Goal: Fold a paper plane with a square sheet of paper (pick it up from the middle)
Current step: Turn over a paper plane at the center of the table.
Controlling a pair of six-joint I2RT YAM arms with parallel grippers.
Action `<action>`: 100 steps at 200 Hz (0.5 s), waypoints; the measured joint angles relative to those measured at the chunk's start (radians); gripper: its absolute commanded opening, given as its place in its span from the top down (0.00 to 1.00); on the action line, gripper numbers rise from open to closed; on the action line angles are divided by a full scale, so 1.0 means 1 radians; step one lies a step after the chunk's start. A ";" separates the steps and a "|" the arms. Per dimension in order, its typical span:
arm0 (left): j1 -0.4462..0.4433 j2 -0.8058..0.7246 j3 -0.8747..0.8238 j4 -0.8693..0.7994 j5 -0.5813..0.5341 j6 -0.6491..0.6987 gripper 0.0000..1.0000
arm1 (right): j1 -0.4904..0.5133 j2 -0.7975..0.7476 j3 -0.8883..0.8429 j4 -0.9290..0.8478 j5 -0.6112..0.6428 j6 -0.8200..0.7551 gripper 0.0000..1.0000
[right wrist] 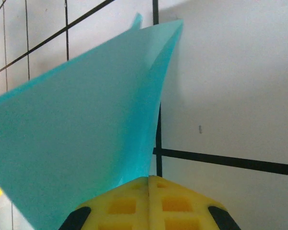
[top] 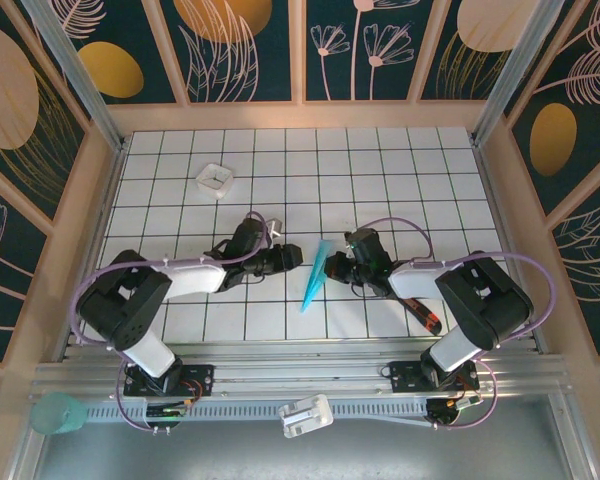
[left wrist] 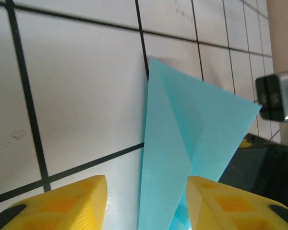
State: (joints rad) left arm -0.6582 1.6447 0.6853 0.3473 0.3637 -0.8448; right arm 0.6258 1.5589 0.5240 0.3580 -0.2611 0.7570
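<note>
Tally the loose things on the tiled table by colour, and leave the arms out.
Turquoise, the paper plane: 1
White, the small square tray: 1
Red and black, the pen-like tool: 1
Total: 3

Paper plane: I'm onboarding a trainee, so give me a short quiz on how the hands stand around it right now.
1. True or false: the right hand is shut on the paper plane.
2. The left hand stands: A) open, B) shut, C) gripping a pen.
3. In the top view, which sits farther up the picture: the plane or the white tray?
Key: 1 true; 2 A; 3 the white tray.
</note>
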 measured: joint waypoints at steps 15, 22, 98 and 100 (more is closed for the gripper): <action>-0.003 0.022 0.001 0.003 0.031 -0.002 0.49 | 0.000 0.000 0.000 0.007 -0.003 0.000 1.00; -0.005 0.027 0.003 0.004 0.043 -0.002 0.49 | 0.000 0.000 0.000 0.007 -0.003 0.000 1.00; -0.035 0.117 0.121 -0.042 0.063 0.052 0.55 | -0.003 0.000 0.000 0.010 -0.003 0.000 1.00; -0.035 0.117 0.121 -0.042 0.062 0.053 0.55 | -0.003 0.000 0.000 0.010 -0.003 0.000 1.00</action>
State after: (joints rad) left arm -0.6937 1.7622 0.8062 0.3050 0.4259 -0.7921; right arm 0.6231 1.5589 0.5240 0.3683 -0.2638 0.7570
